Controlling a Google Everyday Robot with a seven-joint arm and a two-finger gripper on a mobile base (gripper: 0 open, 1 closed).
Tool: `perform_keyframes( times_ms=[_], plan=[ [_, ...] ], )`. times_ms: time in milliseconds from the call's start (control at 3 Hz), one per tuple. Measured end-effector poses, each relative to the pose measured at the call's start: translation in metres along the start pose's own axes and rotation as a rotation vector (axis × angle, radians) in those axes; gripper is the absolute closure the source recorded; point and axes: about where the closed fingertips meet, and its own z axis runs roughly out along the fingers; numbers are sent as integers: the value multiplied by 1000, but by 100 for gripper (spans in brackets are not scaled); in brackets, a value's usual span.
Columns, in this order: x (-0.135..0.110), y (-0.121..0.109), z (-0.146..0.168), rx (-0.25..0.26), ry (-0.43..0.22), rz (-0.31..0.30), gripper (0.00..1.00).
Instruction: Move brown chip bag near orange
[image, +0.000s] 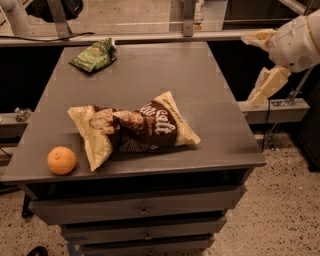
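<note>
Since the end effector (252, 67) hangs off the right side of the bench (165, 70), above the floor and well apart from everything on it, with its two pale fingers spread wide and nothing between them, the step in hand reads as letting go and backing off. The sound way to do that is to lift clear on the right and avoid sweeping back over the bag. The brown chip bag (135, 127) lies flat across the middle of the bench, its left cream end near the orange (62, 160) at the front left corner, so the placing looks done. If it must go closer, a pinch on the right cream end and a short slide left should serve. A green bag (95, 54) rests at the far left. The arm is cut off by the frame's right edge. Bag and orange seem just apart, though I cannot be sure.
</note>
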Motion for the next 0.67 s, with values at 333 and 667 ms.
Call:
perform_keyframes(
  times_ms=[333, 667],
  plan=[
    [29, -11, -49, 34, -36, 18, 0],
    [23, -21, -62, 61, -46, 1, 0]
  ],
)
